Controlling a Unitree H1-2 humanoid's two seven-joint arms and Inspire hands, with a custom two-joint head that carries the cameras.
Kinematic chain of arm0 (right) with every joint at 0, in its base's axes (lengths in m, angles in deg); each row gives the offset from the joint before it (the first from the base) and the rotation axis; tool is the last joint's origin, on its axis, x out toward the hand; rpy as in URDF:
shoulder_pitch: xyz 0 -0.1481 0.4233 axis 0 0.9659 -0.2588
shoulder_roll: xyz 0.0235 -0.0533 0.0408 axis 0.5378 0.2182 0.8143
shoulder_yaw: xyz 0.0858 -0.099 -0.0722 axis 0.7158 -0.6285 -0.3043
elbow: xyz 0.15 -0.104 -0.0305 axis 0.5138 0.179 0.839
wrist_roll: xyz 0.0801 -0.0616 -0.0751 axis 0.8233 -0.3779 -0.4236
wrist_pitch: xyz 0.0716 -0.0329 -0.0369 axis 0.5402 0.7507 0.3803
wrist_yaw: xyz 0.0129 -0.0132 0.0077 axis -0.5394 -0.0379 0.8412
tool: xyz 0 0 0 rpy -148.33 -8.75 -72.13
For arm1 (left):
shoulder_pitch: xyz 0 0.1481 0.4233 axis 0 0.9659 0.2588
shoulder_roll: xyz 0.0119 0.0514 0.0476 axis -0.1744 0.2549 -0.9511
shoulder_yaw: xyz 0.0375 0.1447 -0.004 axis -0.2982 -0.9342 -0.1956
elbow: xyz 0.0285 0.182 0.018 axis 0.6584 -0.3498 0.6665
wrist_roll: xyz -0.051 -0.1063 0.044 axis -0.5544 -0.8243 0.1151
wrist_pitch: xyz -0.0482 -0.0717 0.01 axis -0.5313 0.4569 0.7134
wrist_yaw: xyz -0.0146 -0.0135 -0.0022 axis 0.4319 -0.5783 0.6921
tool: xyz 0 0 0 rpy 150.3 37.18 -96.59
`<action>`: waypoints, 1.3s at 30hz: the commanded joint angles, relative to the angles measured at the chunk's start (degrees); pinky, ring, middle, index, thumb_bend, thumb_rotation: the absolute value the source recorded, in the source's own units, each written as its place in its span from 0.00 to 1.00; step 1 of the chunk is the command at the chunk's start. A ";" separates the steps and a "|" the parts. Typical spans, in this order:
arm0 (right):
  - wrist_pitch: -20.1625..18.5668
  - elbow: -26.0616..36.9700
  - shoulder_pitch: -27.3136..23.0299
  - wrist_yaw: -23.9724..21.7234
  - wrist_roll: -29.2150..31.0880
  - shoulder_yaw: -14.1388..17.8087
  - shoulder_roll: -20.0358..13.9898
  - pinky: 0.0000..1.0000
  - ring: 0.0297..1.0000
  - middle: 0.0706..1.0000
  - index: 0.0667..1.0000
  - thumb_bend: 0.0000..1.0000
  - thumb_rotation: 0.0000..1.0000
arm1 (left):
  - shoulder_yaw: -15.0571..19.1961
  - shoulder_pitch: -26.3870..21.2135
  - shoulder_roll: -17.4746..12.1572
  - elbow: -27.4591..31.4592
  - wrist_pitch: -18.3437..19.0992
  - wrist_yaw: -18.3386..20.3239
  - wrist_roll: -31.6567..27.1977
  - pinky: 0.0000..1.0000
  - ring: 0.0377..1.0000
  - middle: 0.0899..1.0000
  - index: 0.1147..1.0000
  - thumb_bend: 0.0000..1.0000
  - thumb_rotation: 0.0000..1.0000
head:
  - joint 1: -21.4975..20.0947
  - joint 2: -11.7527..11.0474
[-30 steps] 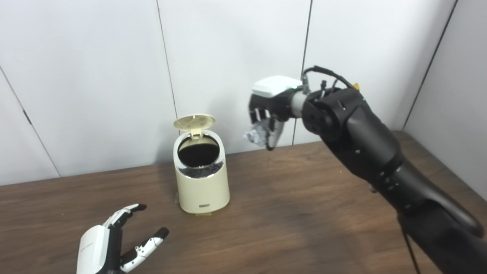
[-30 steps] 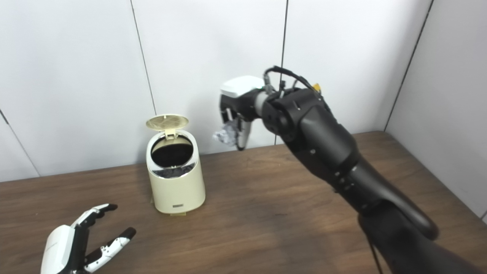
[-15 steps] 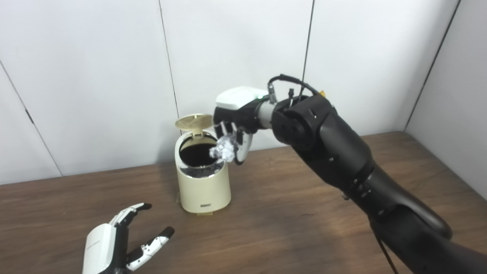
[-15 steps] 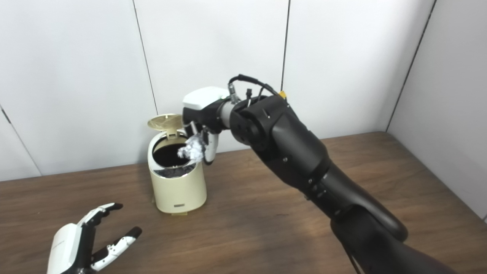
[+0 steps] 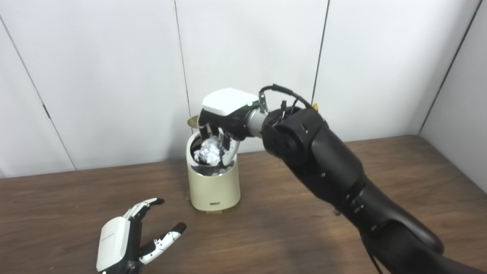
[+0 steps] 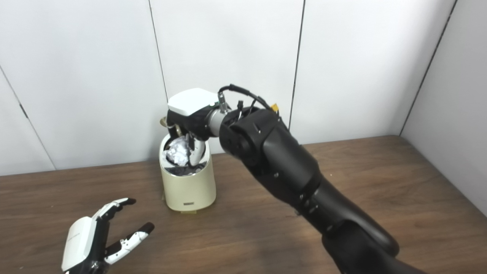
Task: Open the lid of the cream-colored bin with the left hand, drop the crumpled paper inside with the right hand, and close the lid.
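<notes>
**Paper held over the open bin**

The cream-colored bin stands upright on the brown wooden counter, close to the white panelled wall behind it. Its lid is raised at the back of the bin; only a small edge of it shows past the right robot hand, so its exact angle cannot be told. The bin's mouth is open, with a shiny ring round the rim and a dark inside.

The right robot hand reaches in from the right of the bin on a long black arm and hangs directly above the bin's mouth, palm down, its white back uppermost. Its fingers curl downward and are clenched around the crumpled paper, a white wad that sits at the level of the rim, right over the opening. Whether the wad touches the rim cannot be told.

The left robot hand lies well in front of the bin and to its left, low over the counter near the bottom edge of the view. It grasps nothing: its fingers are spread apart and point toward the bin, with the thumb held out to the side. It is clear of the bin and the lid.
</notes>
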 commanded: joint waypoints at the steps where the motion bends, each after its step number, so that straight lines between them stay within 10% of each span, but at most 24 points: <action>1: 1.19 0.43 -1.88 3.42 -0.83 0.83 -0.10 0.19 0.33 0.39 0.49 0.51 0.00 | -0.25 -1.17 0.38 1.39 -0.20 -1.43 0.60 0.74 0.77 0.78 0.76 0.77 0.76 | -0.01 0.03; 39: 3.87 -13.72 -0.39 17.12 -5.43 -0.41 1.97 0.23 0.35 0.42 0.48 0.52 0.00 | -1.36 -0.80 0.44 2.70 0.87 -1.28 0.80 0.74 0.77 0.78 0.75 0.77 0.77 | 0.19 0.87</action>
